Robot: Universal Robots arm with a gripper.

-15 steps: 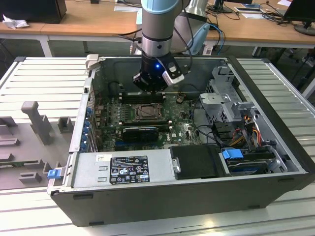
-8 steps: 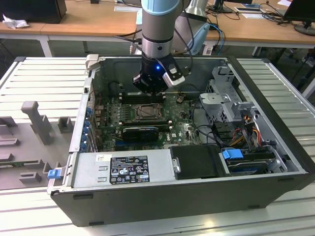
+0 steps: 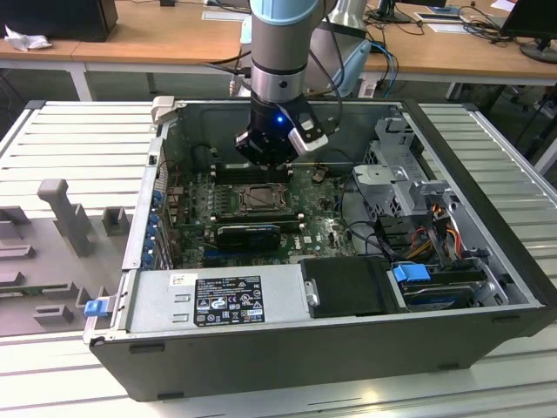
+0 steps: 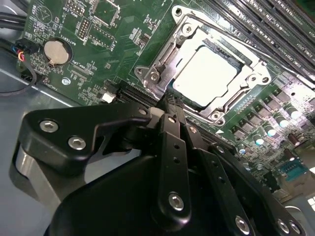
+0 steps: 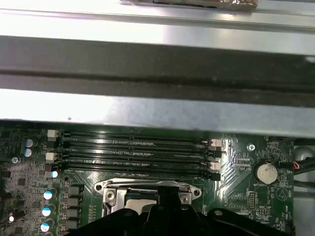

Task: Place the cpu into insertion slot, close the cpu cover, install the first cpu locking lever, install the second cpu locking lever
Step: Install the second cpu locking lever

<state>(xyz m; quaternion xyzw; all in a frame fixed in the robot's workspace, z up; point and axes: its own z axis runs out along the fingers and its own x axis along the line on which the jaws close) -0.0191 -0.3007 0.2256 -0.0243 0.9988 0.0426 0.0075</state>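
We see our gripper hanging inside the open computer case, just above the motherboard and close to the far edge of the insertion slot. In the second wrist view the two black fingers come together to a narrow point with almost no gap, and nothing is between them, so we judge that the gripper is closed and carries no part. Just in front of the fingertips lies the cpu, flat and pale inside the slot, and the cpu cover, the silvery frame with the square cut-out, lies down around it, with the chip showing through the opening. So we think that the chip is already placed and the cover is already lowered; closed fingers make a thin tip, and this probably fits the work on the thin levers beside the frame better than open fingers. Whether any locking lever is already hooked, we cannot tell from these pictures. In the first wrist view the long memory slots run just beyond the gripper, on the far side of the socket, and the round coin battery sits off to one side, well apart from the fingers.
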